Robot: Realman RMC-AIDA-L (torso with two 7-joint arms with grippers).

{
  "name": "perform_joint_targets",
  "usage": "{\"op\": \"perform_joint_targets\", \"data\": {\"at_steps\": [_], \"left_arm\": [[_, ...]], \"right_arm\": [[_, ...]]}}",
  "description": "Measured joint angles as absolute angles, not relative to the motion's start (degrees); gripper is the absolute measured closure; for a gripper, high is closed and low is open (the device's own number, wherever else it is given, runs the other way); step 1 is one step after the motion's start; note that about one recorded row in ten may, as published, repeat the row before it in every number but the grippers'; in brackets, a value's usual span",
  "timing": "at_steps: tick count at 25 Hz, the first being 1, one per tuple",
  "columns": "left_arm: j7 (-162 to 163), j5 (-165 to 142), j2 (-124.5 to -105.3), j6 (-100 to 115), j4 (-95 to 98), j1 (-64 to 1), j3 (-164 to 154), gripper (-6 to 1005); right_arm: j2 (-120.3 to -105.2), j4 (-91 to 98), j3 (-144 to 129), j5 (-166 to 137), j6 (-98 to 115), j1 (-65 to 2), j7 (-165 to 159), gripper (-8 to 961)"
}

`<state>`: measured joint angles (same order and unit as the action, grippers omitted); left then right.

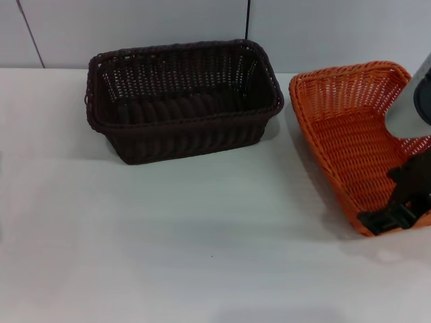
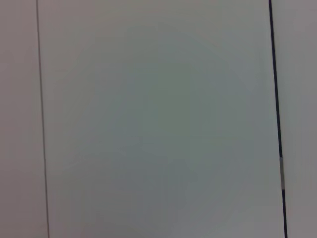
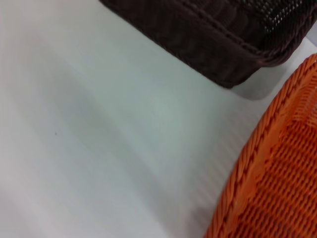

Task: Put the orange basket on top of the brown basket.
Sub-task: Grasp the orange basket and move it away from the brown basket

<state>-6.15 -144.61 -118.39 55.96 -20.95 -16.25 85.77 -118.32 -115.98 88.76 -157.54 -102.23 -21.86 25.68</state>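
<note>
Early stage: orange basket (image 1: 353,145) on the table (image 1: 202,235), just right of the brown basket (image 1: 182,101), flat or tilted unclear; right gripper (image 1: 397,208) at its near rim, grip unclear; stacking left undone

Right arm reaching in from the right, right gripper (image 1: 397,205) low at the near right; fingers open. Left arm out of sight.

Light: bright, even, from overhead
Shadows: soft, on the table (image 1: 168,229) just beside the brown basket (image 1: 182,101)
Blur: orange basket (image 3: 277,188) rim soft up close
Glare: faint on table
</note>
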Motion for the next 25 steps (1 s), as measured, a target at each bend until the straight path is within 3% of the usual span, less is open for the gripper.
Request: {"op": "perform_joint_targets", "data": {"at_steps": [25], "left_arm": [[-3.83, -143.12, -118.03, 52.81, -20.87, -17.01, 86.49, 239]], "right_arm": [[-118.72, -100.93, 83.81, -167.20, -98.74, -23.38, 32.25, 128]]}}
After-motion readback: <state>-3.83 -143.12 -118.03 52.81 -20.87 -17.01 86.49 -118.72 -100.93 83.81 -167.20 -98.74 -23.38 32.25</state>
